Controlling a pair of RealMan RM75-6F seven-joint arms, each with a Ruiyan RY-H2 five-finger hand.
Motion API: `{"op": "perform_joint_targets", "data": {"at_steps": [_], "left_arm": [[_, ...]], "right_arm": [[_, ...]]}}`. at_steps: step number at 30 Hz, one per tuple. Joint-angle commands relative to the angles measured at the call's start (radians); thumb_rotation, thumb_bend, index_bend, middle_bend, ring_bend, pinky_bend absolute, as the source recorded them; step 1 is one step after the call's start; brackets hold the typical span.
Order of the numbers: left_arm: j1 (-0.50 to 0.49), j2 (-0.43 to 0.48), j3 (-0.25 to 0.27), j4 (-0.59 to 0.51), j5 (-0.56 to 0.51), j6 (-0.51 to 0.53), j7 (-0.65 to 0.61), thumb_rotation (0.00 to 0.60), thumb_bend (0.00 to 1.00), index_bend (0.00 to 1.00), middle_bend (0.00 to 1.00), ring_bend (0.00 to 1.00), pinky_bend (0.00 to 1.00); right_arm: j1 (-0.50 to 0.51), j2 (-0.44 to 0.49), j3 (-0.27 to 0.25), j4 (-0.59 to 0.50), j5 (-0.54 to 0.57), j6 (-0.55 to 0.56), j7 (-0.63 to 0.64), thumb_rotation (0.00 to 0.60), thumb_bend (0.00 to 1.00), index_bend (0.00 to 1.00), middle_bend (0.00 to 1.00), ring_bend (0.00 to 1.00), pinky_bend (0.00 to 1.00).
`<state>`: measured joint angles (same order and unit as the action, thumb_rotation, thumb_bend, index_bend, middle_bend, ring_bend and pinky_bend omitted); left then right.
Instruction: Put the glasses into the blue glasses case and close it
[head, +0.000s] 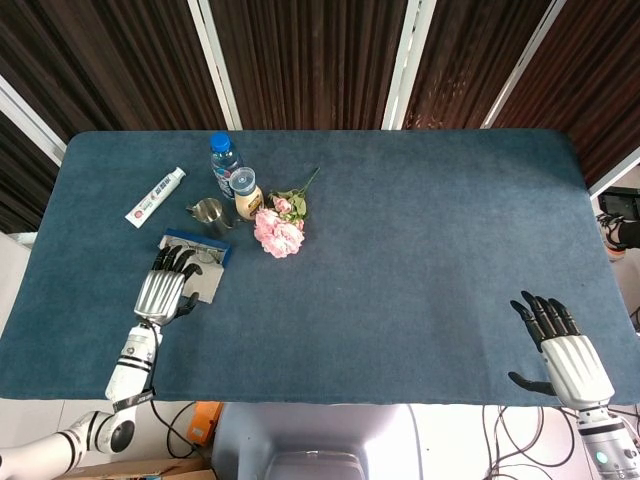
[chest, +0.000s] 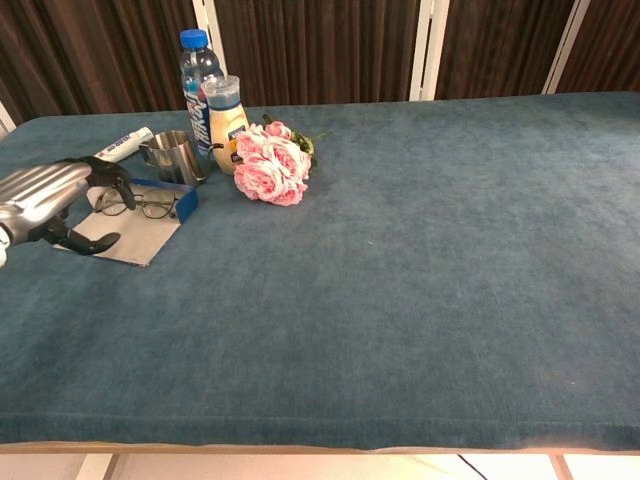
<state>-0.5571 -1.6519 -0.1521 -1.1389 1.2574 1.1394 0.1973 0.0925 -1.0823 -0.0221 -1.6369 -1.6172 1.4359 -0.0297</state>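
Placing of the glasses (chest: 137, 203) appears complete: they lie in the open blue glasses case (chest: 186, 197), at the upper left of the chest view, beside the metal cup (chest: 173, 155). The grey lid flap (chest: 130, 238) lies flat on the table (chest: 420, 260), not yet folded over. The left hand (chest: 48, 196) hovers at the left frame edge, just above the flap, fingers curled loosely, holding nothing. The right hand (head: 562, 345), at the lower right of the head view, is spread wide and empty. Judged next move: catch the flap edge and fold it over the glasses.
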Motion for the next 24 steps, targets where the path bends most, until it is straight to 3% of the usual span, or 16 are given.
{"op": "perform_joint_targets", "data": {"at_steps": [1, 24], "left_arm": [[0.011, 0.009, 0.008, -0.005, -0.022, -0.020, 0.018, 0.600, 0.32, 0.37, 0.14, 0.05, 0.09], [-0.001, -0.078, 0.003, 0.174, -0.014, -0.061, 0.003, 0.600, 0.28, 0.30, 0.12, 0.04, 0.08]], "right_arm": [[0.000, 0.000, -0.001, 0.000, -0.001, -0.001, -0.001, 0.600, 0.10, 0.00, 0.00, 0.00, 0.00], [0.000, -0.002, 0.000, 0.000, 0.004, -0.002, -0.011, 0.600, 0.10, 0.00, 0.00, 0.00, 0.00]]}}
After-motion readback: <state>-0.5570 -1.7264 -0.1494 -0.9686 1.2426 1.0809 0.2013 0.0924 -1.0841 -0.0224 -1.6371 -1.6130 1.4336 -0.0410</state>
